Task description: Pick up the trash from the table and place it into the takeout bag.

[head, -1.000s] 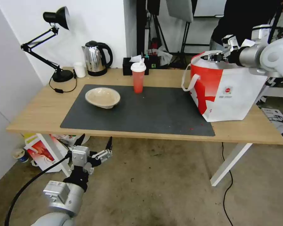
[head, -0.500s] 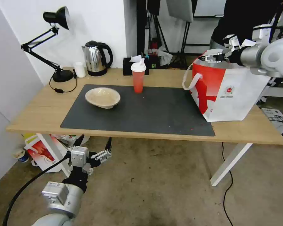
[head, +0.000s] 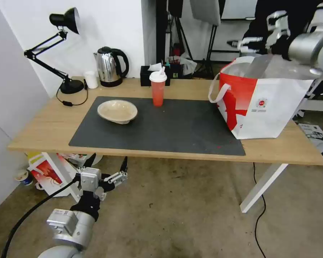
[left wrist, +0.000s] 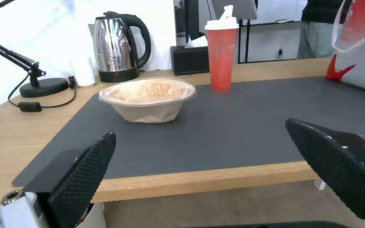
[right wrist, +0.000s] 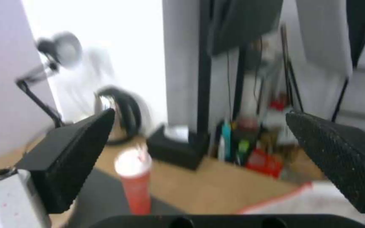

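On the table (head: 43, 132), a shallow beige bowl (head: 117, 111) (left wrist: 149, 98) sits at the left of the dark mat (head: 168, 125). A red cup with a white lid (head: 157, 88) (left wrist: 221, 57) (right wrist: 134, 180) stands upright at the mat's back edge. The takeout bag (head: 262, 104) (left wrist: 360, 47) stands open at the right end. My right gripper (head: 240, 42) (right wrist: 200, 113) hangs open and empty above the bag's far left rim. My left gripper (head: 110, 156) (left wrist: 200, 129) is open, above and in front of the table's front edge, facing the bowl.
A black desk lamp (head: 71, 86), a steel kettle (head: 109, 66), a small white cup (head: 91, 79) and a black tissue box (head: 152, 75) line the table's back. A red-and-white paper bag (head: 48, 173) stands on the floor by the left leg. Cables lie on the floor at right.
My right gripper has risen from the bag's mouth to well above its rim. The left arm has barely moved.
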`<state>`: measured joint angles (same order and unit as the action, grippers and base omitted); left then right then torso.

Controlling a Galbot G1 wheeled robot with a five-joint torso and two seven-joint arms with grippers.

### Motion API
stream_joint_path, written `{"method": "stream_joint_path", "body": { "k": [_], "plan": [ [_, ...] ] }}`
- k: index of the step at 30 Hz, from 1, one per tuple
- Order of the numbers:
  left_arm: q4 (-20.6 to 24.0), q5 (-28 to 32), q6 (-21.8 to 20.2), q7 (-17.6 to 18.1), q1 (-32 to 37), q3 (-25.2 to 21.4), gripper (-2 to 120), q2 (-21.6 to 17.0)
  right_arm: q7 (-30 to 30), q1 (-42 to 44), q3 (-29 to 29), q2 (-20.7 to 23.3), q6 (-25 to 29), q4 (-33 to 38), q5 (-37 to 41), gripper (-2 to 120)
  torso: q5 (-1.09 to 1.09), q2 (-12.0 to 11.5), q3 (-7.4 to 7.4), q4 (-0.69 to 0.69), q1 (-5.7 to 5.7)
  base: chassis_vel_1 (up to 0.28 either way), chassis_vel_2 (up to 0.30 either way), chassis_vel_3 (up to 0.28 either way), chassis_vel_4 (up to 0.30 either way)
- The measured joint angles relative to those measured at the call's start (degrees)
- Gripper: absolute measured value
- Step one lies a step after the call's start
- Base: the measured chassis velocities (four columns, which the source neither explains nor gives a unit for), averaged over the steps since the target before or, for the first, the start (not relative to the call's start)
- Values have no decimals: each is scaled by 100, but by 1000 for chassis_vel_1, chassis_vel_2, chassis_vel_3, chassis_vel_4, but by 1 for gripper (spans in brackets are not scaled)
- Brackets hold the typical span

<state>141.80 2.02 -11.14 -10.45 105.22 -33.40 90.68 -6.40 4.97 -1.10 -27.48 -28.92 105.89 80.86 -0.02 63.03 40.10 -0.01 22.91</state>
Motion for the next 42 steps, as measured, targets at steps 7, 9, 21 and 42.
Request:
{"method": "stream_joint_path", "body": {
  "k": [7, 9, 21, 42],
  "plan": [
    [18, 0, -6, 3, 9, -2, 100, 26, -687, 1109, 442, 21, 1485, 1141, -853, 100, -1, 0, 0, 1, 0, 0, 0, 0, 0],
    [25, 0, -6, 3, 15, -2, 100, 29, -854, 1495, 537, -35, 1664, 1469, -1072, 100, 1, 0, 0, 1, 0, 0, 0, 0, 0],
    [70, -12, -8, 5, 45, -2, 100, 59, -900, 4728, 1101, -969, 2477, 2846, -2832, 100, 1, 0, 0, 0, 0, 0, 0, 0, 0],
    [82, 3, 8, 12, 59, -36, 100, 58, -647, 5582, 602, -2201, 2143, 2693, -4213, 100, 1, -1, 0, 1, 0, 0, 0, 0, 0]
  ]
}}
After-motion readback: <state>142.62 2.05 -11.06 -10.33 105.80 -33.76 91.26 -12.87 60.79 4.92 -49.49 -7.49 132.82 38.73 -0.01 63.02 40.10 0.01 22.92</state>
